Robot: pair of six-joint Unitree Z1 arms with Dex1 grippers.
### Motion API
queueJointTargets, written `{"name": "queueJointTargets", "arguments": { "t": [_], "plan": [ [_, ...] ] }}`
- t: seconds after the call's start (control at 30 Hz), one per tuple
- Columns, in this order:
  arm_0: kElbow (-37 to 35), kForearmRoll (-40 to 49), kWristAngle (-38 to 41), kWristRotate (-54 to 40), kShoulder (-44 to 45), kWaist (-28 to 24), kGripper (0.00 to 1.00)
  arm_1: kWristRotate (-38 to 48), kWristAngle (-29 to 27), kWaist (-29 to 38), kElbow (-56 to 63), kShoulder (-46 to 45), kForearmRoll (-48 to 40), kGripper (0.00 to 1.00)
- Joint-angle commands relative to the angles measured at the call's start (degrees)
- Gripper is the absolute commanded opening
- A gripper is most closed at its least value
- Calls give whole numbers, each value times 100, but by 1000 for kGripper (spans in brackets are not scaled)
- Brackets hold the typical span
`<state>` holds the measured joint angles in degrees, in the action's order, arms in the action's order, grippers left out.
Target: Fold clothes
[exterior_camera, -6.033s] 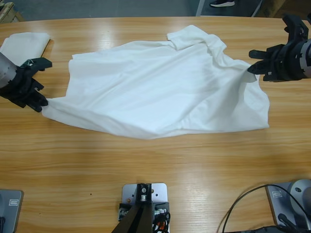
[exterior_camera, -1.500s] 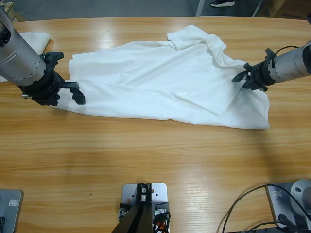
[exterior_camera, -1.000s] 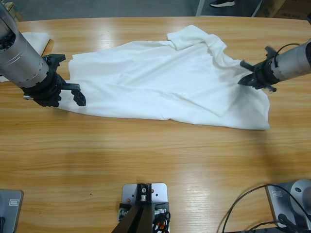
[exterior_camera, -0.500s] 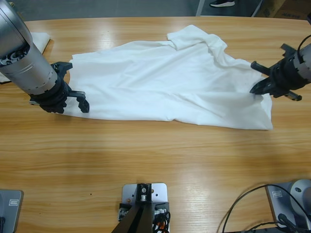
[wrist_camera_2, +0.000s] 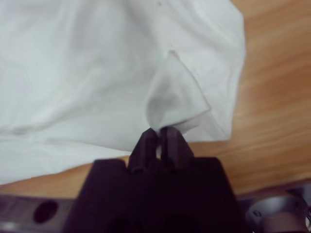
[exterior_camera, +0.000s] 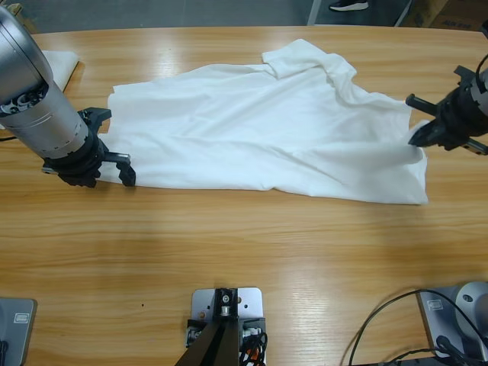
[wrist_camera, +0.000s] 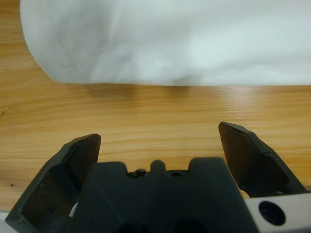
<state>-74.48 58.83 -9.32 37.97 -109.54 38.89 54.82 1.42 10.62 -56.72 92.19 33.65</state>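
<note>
Right wrist view showed our right gripper (wrist_camera_2: 156, 138) pinched shut on a peak of the shirt (wrist_camera_2: 97, 63); our left gripper (wrist_camera: 158, 145) stood wide open, empty, just short of the hem. We judged folding barely begun: the shirt lay rumpled along the table's (exterior_camera: 244, 252) far edge, already folded in half lengthwise, later folds remaining.

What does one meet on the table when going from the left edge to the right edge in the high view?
Small folded white cloth at the far left → left gripper, open beside the shirt's edge → large white T-shirt lying over the middle → right gripper, shut on the shirt's right edge.
</note>
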Motion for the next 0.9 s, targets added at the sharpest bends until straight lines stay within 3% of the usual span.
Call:
{"name": "queueJointTargets", "arguments": {
  "t": [0.03, 0.07, 0.1, 0.13, 0.17, 0.2, 0.37, 0.5, 0.57, 0.7, 0.9],
  "plan": [
    [195, 65, 70, 87, -261, 163, 959, 154, -3, 158, 575, 208, -131, 0],
    [197, 63, 70, 87, -256, 163, 959, 175, 76, 190, 615, 329, -266, 14],
    [197, 63, 70, 87, -252, 163, 959, 178, 144, 230, 652, 461, -418, 426],
    [197, 67, 70, 86, -247, 163, 959, 178, 120, 272, 662, 488, -453, 738],
    [199, 67, 70, 86, -224, 163, 959, 175, 79, 355, 694, 431, -502, 941],
    [207, 67, 70, 79, -217, 163, 959, 171, 37, 454, 708, 314, -505, 988],
    [216, 56, 70, 79, -242, 163, 959, 169, -395, 1359, 895, -1098, -477, 998],
    [188, 49, 70, 79, -252, 163, 959, 168, -793, 2143, 1076, -1430, -386, 999],
    [188, 56, 74, 79, -254, 163, 959, -47, -1079, 2674, 1076, -1302, -439, 1000],
    [202, 67, 78, 79, -222, 189, 959, -1348, -1805, 3503, 1104, -567, -938, 1000],
    [206, 68, 79, 79, -162, 242, 959, -1824, -2575, 4184, 1258, 728, -1321, 1000]
  ]
}}
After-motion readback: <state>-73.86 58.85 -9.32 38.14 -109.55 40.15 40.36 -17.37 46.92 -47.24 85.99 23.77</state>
